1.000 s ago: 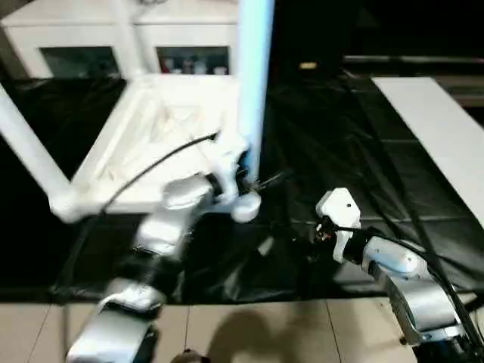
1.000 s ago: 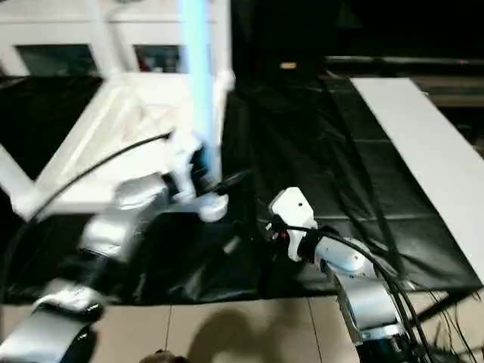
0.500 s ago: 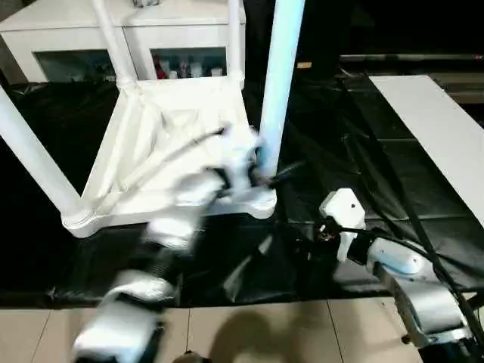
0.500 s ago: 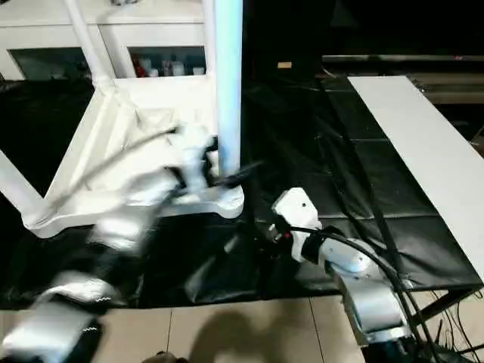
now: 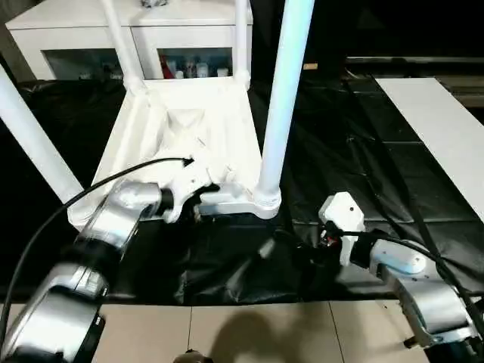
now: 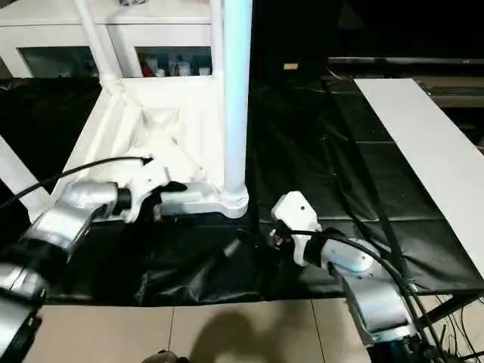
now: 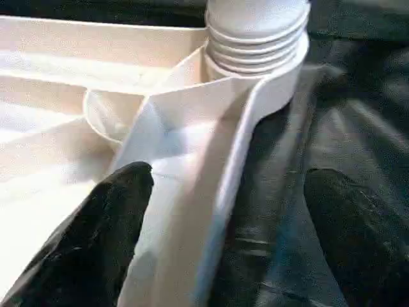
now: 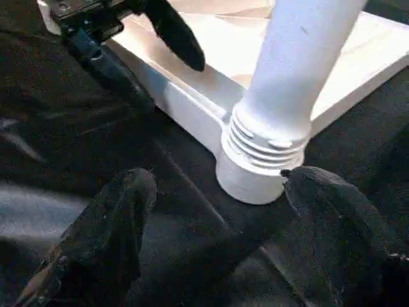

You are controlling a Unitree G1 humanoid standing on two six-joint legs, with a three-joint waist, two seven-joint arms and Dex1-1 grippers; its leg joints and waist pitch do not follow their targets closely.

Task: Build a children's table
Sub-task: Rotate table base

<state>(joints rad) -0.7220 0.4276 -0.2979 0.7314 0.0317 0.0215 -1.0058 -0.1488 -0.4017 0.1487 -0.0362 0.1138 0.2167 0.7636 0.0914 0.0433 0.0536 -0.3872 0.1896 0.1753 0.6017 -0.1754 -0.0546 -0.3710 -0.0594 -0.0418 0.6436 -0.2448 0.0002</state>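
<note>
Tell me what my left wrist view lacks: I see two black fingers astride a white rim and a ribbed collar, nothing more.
Observer: That rim is the near edge of the upturned tabletop; the left gripper straddles it, fingers open, beside the near right leg.
Operator: Report the other legs.
Observer: All four stand in their corner sockets, including the far left leg.
Operator: Now place the right gripper.
Observer: The right gripper is open, low over the black sheet, aimed at that same leg's socket, not touching it.
</note>
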